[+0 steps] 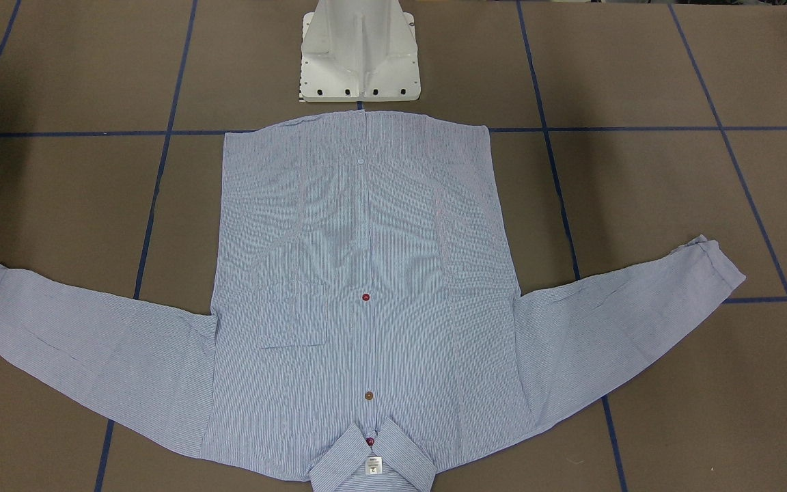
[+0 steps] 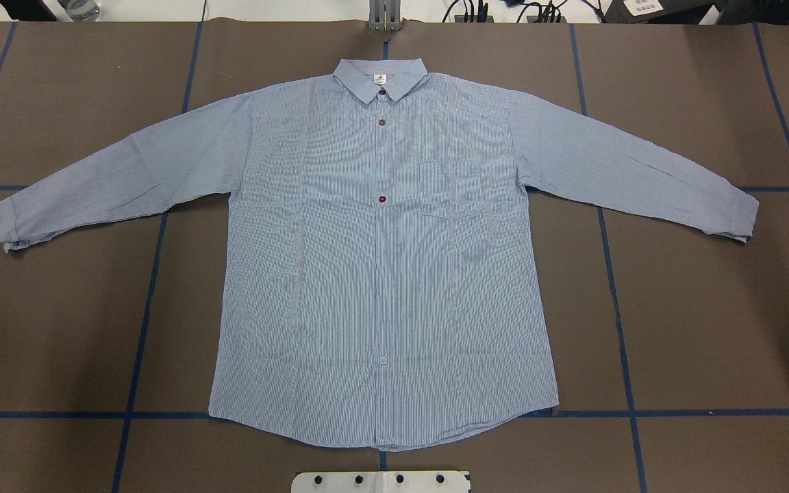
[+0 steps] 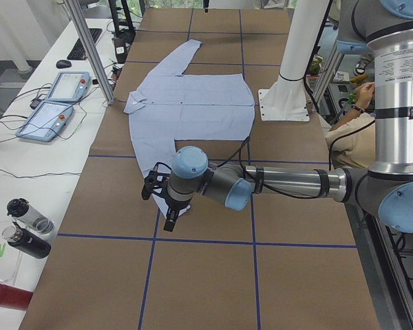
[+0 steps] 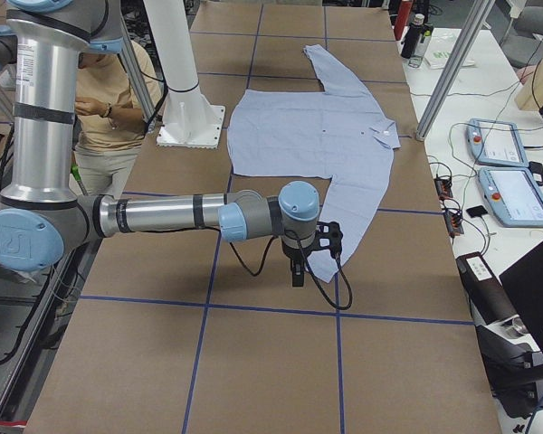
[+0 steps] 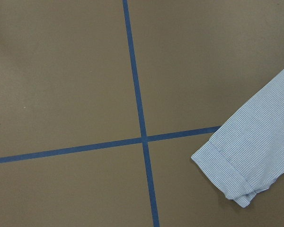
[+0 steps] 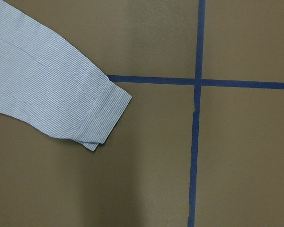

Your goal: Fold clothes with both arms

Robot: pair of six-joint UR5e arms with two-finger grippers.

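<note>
Left gripper [image 3: 160, 199] and right gripper [image 4: 309, 253] hover over the table [image 2: 709, 308]; whether either is parted or clamped I cannot tell. The shirt [image 2: 381, 274] lies flat between them, spread sideways, collar [image 2: 381, 75] far from me: left cuff [image 5: 227, 170] nearest my left, right cuff [image 6: 102, 118] nearest my right.

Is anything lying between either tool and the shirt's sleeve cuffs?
Nothing visible does. The shirt lies spread flat; the left tool and right tool hang near its cuffs, with only bare table and tape lines between.
</note>
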